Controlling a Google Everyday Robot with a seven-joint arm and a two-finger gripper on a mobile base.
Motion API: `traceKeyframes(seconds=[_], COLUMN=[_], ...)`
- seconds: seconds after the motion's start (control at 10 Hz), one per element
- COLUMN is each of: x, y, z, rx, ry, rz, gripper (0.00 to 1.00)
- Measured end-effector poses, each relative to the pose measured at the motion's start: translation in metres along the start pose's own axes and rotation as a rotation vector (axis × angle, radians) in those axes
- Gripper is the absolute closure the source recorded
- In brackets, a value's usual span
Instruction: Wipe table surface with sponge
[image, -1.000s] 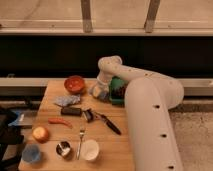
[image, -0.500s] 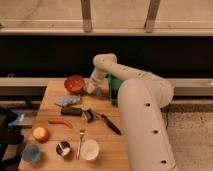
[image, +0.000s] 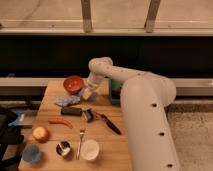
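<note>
One relation: sponge (image: 87, 94) sits right at the tip of the gripper (image: 90, 90), low on the worktop (image: 50, 92), just beside the red bowl (image: 73, 84).
Jaws: closed on the sponge.
Long axis: cannot tell.
Arm pose: elbow raised, forearm angled down and left toward the back edge.

gripper (image: 89, 93) back-centre | bowl (image: 74, 84) just left blocks | table (image: 114, 148) front-right free
</note>
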Motion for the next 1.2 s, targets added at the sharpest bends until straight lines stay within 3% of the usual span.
traceKeyframes(seconds=[0.2,0.4,0.6,0.8,1.0,1.2], x=[0.02,0.037,0.032,0.012,-0.01,-0.016], y=[-0.002,-0.025,-0.05,-0.06,-0.053,-0.036], z=[-0.005,-0.005,0.004,0.014,0.016,0.016], rx=[0.009,0.024,0.026,0.026,0.019,0.009], ry=[0.034,0.053,0.049,0.037,0.012,0.009], rz=[0.033,0.085,0.11,0.096,0.046,0.007], gripper=[1.0,1.0,1.0,1.0,1.0,1.0])
